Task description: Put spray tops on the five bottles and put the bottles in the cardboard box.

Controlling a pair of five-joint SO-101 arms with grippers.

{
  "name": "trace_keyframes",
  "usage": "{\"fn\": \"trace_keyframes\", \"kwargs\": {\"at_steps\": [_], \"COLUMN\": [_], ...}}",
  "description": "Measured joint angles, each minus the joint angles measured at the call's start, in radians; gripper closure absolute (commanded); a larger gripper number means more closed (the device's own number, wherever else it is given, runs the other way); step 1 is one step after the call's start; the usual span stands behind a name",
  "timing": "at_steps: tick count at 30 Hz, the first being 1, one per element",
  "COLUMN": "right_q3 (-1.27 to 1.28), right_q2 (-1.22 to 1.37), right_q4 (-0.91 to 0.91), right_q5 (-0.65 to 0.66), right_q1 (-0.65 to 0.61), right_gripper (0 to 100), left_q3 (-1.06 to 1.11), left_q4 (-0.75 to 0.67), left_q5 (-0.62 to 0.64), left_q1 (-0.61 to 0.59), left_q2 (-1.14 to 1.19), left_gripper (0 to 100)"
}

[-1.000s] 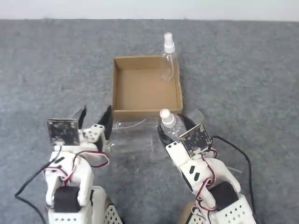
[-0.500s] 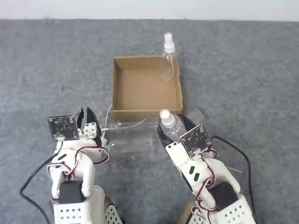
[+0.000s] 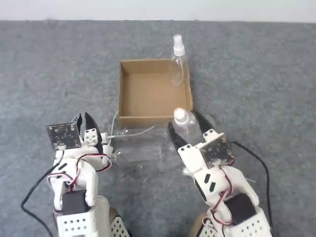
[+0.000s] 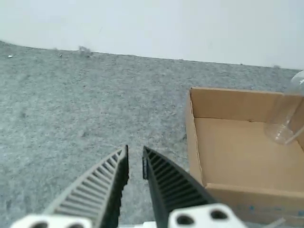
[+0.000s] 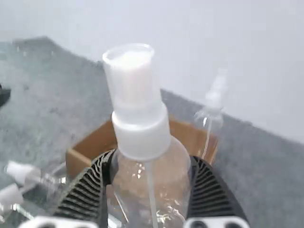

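Note:
The open cardboard box [image 3: 129,91] sits mid-table, and one clear capped bottle [image 3: 178,63] stands in its far right corner. My right gripper [image 3: 185,126] is shut on a second clear bottle [image 3: 181,118] with a white spray top, held upright at the box's near right corner. In the right wrist view that bottle [image 5: 147,161] sits between the black fingers [image 5: 85,194], with the box [image 5: 92,142] behind it. My left gripper [image 3: 85,124] hangs shut and empty, left of the box front. Its ribbed fingers [image 4: 156,180] nearly meet.
Clear bottles [image 3: 140,147] lie on their sides on the grey carpet in front of the box, between the two arms. Loose spray tops [image 5: 19,178] with thin tubes lie beside them. A pale wall runs along the table's far edge.
My left gripper went from open to shut and moved slightly left and down. My right gripper lifted the held bottle a little, near the box corner.

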Motion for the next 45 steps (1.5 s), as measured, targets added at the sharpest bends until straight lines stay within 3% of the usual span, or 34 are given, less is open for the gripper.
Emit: {"fn": "trace_keyframes", "kwargs": {"at_steps": [8, 16, 30, 45], "right_q3": [-0.21, -0.384, -0.45, -0.813], "right_q2": [0.032, 0.405, 1.074, 1.702], "right_q4": [-0.089, -0.262, -0.775, -0.976], "right_q5": [0.0, 0.0, 0.0, 0.0], "right_q1": [-0.002, -0.005, -0.087, -0.092], "right_gripper": [99.1, 99.1, 99.1, 99.1], "left_q3": [0.0, 0.0, 0.0, 0.0], "left_q4": [-0.002, -0.002, -0.031, -0.031], "left_q5": [0.0, 0.0, 0.0, 0.0], "left_q1": [0.0, -0.028, -0.058, -0.061], "left_q2": [0.0, 0.0, 0.0, 0.0], "left_gripper": [96, 96, 96, 96]}}
